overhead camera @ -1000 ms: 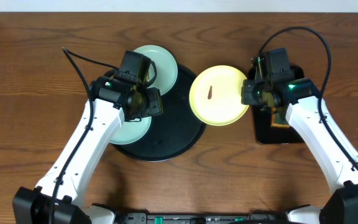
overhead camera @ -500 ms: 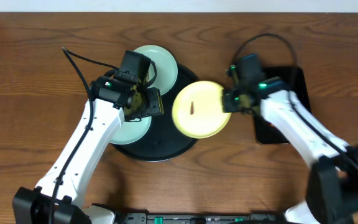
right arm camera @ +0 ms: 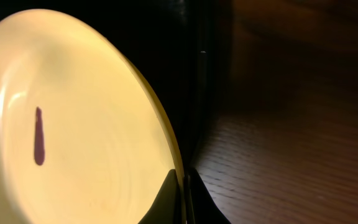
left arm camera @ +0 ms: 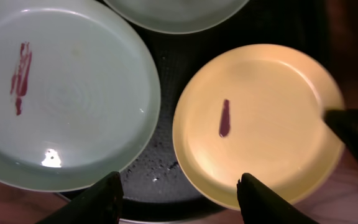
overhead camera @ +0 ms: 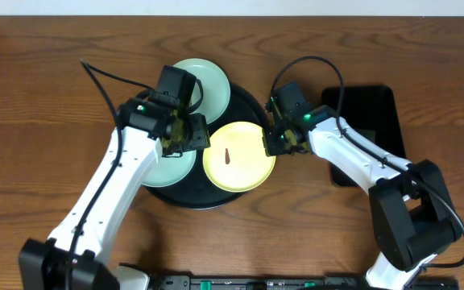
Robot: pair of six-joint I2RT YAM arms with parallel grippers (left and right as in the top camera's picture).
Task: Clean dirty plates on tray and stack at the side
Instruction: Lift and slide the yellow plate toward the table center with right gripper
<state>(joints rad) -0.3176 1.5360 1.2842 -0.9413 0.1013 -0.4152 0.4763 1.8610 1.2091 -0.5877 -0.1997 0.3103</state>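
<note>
Wood surface (overhead camera: 39,80) under everything. Round black tray (overhead camera: 208,196) beneath both tools. Smaller rectangular black tray (overhead camera: 373,113) just beyond right tool, on its outer side.

3 plates:
- Yellow plate (overhead camera: 234,157) over round tray, right rim clenched in right tool (overhead camera: 277,142), reaching from it toward left tool (overhead camera: 190,134).
- Mint plate (left arm camera: 67,93) left of left tool.
- 2nd mint plate (left arm camera: 173,9) ahead of it.

Left tool released, fingers apart, nothing between, above tray strip between mint and yellow plates.

Reddish smear (left arm camera: 224,118) on yellow plate. Another smear (left arm camera: 20,78) on left mint plate.
</note>
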